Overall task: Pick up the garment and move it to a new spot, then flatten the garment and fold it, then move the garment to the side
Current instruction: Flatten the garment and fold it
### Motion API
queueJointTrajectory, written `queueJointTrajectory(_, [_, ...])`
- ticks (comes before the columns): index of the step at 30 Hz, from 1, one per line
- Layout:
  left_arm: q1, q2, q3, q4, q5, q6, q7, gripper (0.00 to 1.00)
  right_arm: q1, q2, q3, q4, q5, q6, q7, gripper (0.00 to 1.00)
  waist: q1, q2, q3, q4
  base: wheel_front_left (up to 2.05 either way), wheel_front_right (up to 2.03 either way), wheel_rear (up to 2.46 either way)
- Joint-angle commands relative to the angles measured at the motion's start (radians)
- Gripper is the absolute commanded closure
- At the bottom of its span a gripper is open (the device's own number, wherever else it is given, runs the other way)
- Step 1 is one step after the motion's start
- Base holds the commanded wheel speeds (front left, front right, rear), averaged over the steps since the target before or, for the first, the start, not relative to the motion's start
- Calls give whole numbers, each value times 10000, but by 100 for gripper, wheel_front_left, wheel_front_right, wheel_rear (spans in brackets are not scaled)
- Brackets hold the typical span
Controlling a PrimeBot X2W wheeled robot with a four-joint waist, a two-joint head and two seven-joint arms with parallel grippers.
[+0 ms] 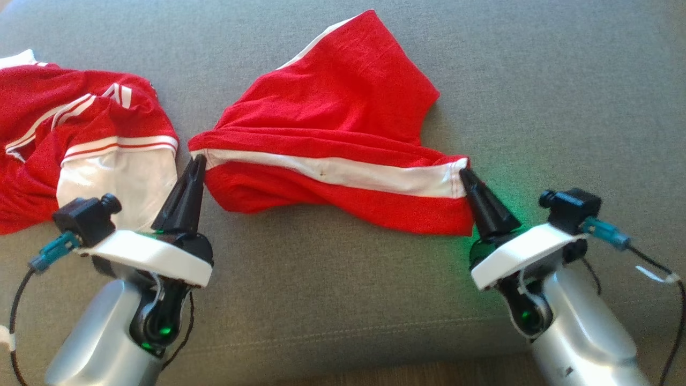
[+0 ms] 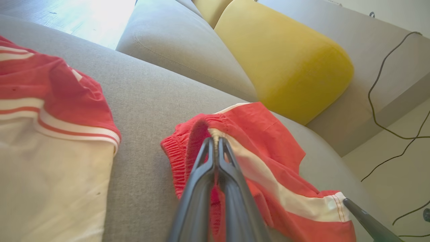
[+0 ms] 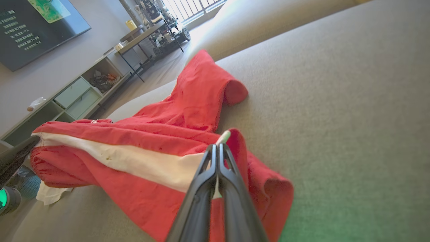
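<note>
The garment is a pair of red shorts with a white side stripe, rumpled on the grey sofa seat. My left gripper is shut on its waistband end, where the white stripe begins; in the left wrist view the left gripper pinches the garment at the elastic edge. My right gripper is shut on the stripe's other end at the hem. The right wrist view shows the right gripper closed on the garment, with white cloth between the fingers. The cloth hangs slack between both grips.
A second red and white garment lies crumpled on the seat to the left. A yellow cushion rests against the sofa back beyond the shorts. Cables hang against the wall beyond the sofa. Shelving and a table stand further off.
</note>
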Motion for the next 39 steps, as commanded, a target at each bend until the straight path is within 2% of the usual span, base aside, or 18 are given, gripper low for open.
queueJointTrajectory(1, [-589,194,397,-431,-275,-65,-124,100,-413,-59,-29,-461,-157,-2,-164,100,0,0,-48,-20,0,0,0])
queueJointTrajectory(4, [-942,321,245,-600,-497,-65,-100,100,-680,-191,-219,-637,-196,-2,-124,100,0,0,-91,-43,0,0,0])
queueJointTrajectory(9, [-2625,604,168,-1088,-1349,-65,399,100,-1928,-636,-728,-1016,-195,-2,285,100,0,0,-129,-192,0,0,0])
queueJointTrajectory(11, [-3598,721,147,-1127,-1550,-65,762,100,-2735,-773,-900,-1051,-87,-2,509,100,0,0,-34,-287,0,0,0])
queueJointTrajectory(12, [-4709,775,112,-980,-1684,-65,1116,100,-3705,-813,-1024,-931,113,-2,701,100,0,0,124,-412,0,0,0])
queueJointTrajectory(16, [-7142,724,81,-179,-1574,-65,1426,100,-6006,-808,-1302,-220,380,-2,647,100,0,0,647,-674,0,0,0])
queueJointTrajectory(18, [-8390,664,-15,306,-1275,-65,1269,100,-7192,-801,-1364,243,237,-2,350,100,0,0,957,-781,0,0,0])
queueJointTrajectory(19, [-9572,608,-147,670,-961,-65,858,100,-8291,-734,-1469,640,94,-2,64,100,0,0,1317,-861,0,0,0])
queueJointTrajectory(24, [-11536,711,-880,731,-315,-65,-25,100,-10036,-810,-1663,915,-542,-2,-351,100,0,0,2158,-835,0,0,0])
queueJointTrajectory(27, [-11437,879,-1217,116,-328,-65,-112,100,-10006,-851,-1761,635,-754,-2,-387,100,0,0,2527,-716,0,0,0])
queueJointTrajectory(29, [-10828,1006,-1209,-306,-366,-65,-117,100,-9550,-845,-1662,356,-814,-2,-391,100,0,0,2762,-646,0,0,0])
queueJointTrajectory(34, [-8547,1338,-1604,-1235,-491,-65,-121,100,-7683,-963,-1237,-34,-824,-2,-394,100,0,0,2971,-471,0,0,0])
queueJointTrajectory(39, [-6102,1680,-1852,-1815,-645,-65,-122,100,-5546,-1181,-969,-453,-649,-2,-395,100,0,0,2699,-401,0,0,0])
